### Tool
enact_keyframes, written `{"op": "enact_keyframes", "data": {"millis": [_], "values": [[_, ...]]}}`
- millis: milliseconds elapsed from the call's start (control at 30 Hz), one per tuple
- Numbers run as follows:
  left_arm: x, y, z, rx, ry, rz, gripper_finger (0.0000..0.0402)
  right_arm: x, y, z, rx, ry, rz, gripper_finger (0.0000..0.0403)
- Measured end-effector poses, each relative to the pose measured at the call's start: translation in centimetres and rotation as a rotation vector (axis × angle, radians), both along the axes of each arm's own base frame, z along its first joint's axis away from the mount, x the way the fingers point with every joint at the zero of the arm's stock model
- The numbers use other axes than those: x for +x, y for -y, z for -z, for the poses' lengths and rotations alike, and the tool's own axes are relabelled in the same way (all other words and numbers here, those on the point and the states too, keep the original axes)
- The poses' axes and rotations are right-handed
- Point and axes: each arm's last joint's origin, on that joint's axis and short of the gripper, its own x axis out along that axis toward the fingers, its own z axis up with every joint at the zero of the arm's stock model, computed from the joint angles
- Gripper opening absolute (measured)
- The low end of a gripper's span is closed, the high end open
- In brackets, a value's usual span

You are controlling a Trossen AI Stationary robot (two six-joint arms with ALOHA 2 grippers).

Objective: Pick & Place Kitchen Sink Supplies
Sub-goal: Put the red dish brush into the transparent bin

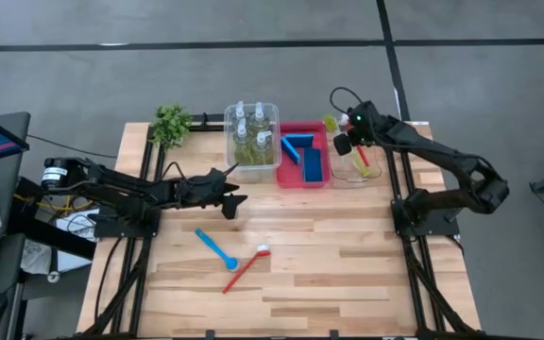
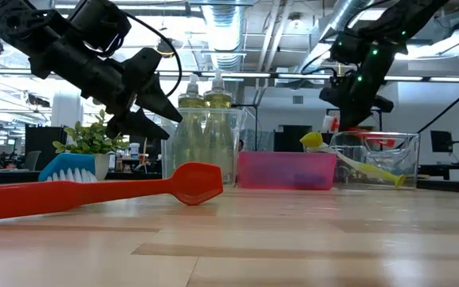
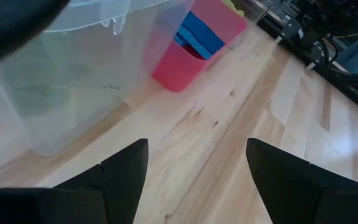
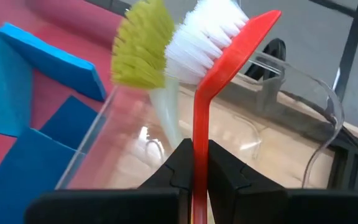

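Note:
My right gripper [image 4: 194,163] is shut on a red brush with white bristles [image 4: 207,38], over the small clear bin [image 1: 352,168] at the far right. A yellow-green brush [image 4: 143,55] leans in that bin. My left gripper [image 1: 232,195] is open above bare table, near the clear bin [image 1: 251,132] where several bottles of yellow-green liquid stand. Blue sponges [image 1: 310,162] lie in the red bin [image 1: 302,179]. A blue brush [image 1: 213,247] and a second red brush [image 1: 246,267] lie flat on the table, near the middle. My right gripper pinches the red brush's thin handle [image 4: 199,134] between its two fingers. The handle runs on past the fingertips, with the bristle head at the far end, beside the yellow-green brush's head. Whether the brush rests on the clear bin does not show.
A small green plant [image 1: 170,124] stands at the far left corner. The three bins sit in a row along the far edge. The near half of the table holds only the two loose brushes. Cables and the arm bases flank the table on both sides.

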Motion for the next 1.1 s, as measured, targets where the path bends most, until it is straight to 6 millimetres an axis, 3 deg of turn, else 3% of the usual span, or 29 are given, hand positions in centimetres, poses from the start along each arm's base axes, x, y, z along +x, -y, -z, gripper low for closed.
{"op": "enact_keyframes", "data": {"millis": [367, 567, 933, 1100], "values": [[0.0, 0.0, 0.0, 0.008, 0.0, -0.013, 0.0273, 0.5, 1.0, 1.8, 0.01, -0.118, 0.054, 0.0025], [0.0, 0.0, 0.0, 0.008, 0.0, -0.013, 0.0273, 0.5, 1.1, 1.9, -0.009, -0.142, 0.071, 0.0031], [0.0, 0.0, 0.0, 0.007, 0.0, -0.013, 0.0273, 0.5, 1.1, 1.9, -0.011, -0.142, 0.081, 0.0101], [0.0, -0.1, 0.0, 0.007, 0.0, -0.013, 0.0273, 0.6, 0.6, 1.3, -0.035, -0.129, 0.076, 0.0114]]}}
